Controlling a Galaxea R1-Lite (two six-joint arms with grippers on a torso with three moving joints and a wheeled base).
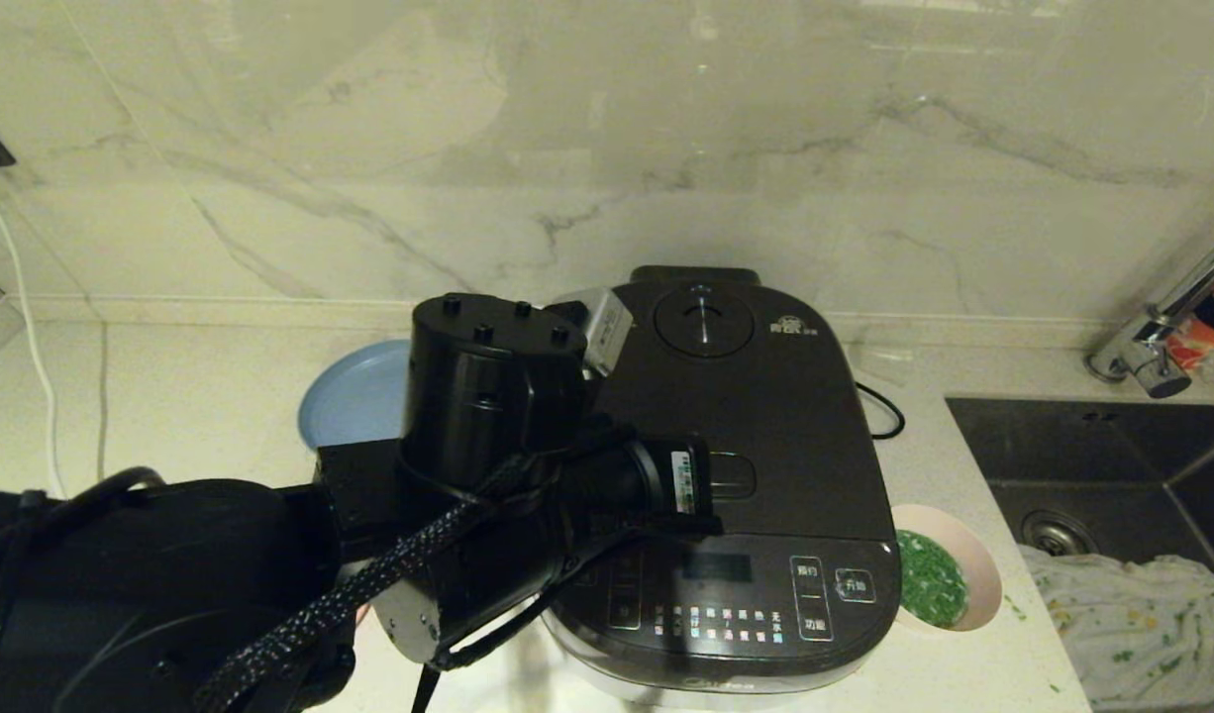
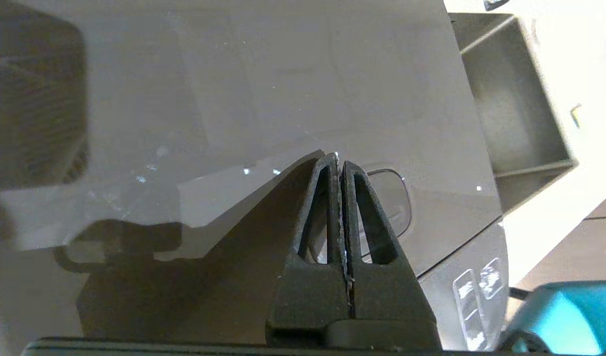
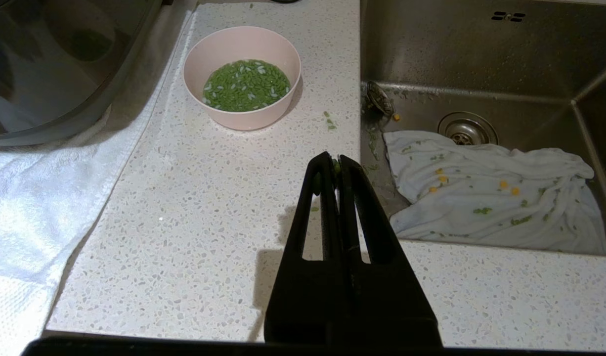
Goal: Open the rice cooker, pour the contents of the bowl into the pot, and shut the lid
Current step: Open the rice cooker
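Note:
The rice cooker (image 1: 756, 446) stands mid-counter with its lid (image 1: 775, 386) down, so the pot is hidden. My left arm (image 1: 498, 436) reaches over the lid from the left. In the left wrist view my left gripper (image 2: 338, 160) is shut and empty, its tips just above the lid beside the release button (image 2: 394, 198). The pink bowl (image 1: 968, 550) sits right of the cooker, holding the green contents (image 3: 246, 85) in water. My right gripper (image 3: 335, 160) is shut over the counter, short of the bowl (image 3: 241, 47), with a green speck at its tips.
A blue plate (image 1: 354, 401) lies behind my left arm. The sink (image 1: 1092, 465) on the right holds a stained white cloth (image 3: 491, 193), with a faucet (image 1: 1162, 337) behind. A white towel (image 3: 36, 198) lies under the cooker. A cord (image 1: 879, 411) runs behind it.

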